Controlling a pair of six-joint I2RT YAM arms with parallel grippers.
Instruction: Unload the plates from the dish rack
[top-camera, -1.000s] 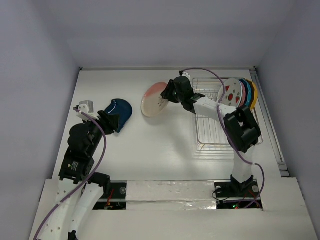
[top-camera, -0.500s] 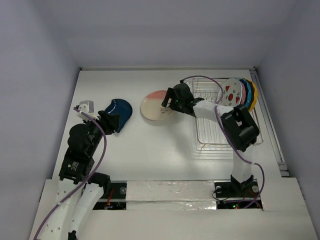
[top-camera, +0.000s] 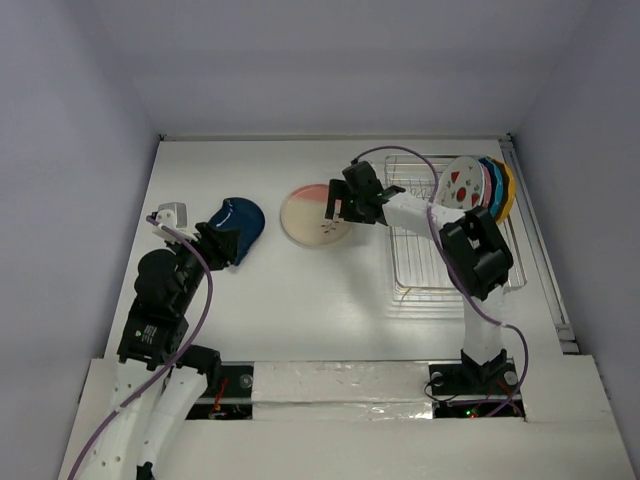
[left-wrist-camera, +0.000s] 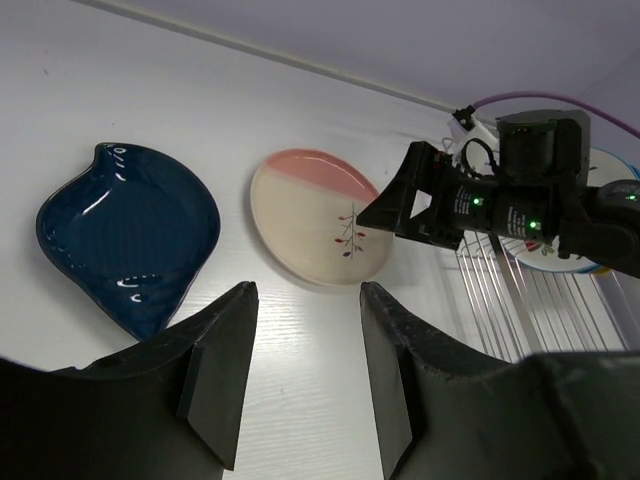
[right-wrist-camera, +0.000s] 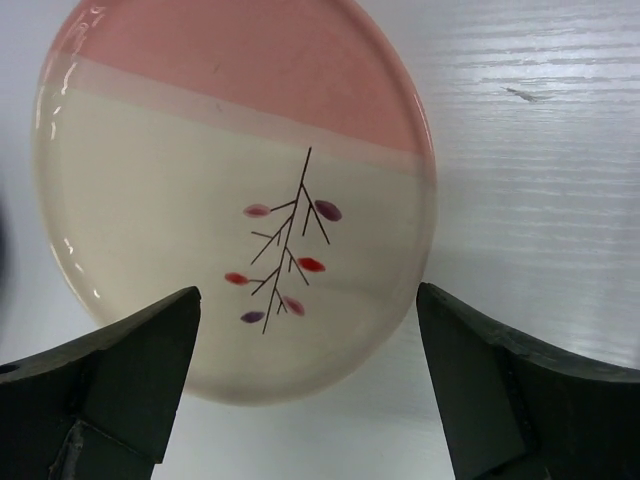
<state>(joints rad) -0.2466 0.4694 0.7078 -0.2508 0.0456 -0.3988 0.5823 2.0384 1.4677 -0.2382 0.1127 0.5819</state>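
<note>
Right gripper (top-camera: 337, 207) (right-wrist-camera: 305, 292): jaws spread wide, nothing clamped, plate let go. A second ago it held the pink-and-cream plate (top-camera: 312, 213) (right-wrist-camera: 230, 180) tilted up off the table (top-camera: 300, 310); half a second ago the plate was lower. Now we see it lying flat just below and ahead of the fingertips (right-wrist-camera: 150, 350), its near rim between the two jaws.

The dish rack (top-camera: 430, 275) sits behind this gripper, under its forearm. Four plates stand upright at the rack's far right corner: white with red wedges (top-camera: 462, 186), pink (top-camera: 482, 184), bright blue (top-camera: 493, 186), yellow-orange (top-camera: 507, 192). None has shifted.

Left gripper (top-camera: 226, 246) (left-wrist-camera: 305, 300): unmoved since the earlier views, fingers apart, bare table between them, gripping nothing. The dark blue plate (top-camera: 238, 219) (left-wrist-camera: 130, 235) rests flat just ahead and to the left of its fingers, same spot as before. From this wrist, the pink-and-cream plate lies straight ahead, with the right gripper beyond it to the right.
</note>
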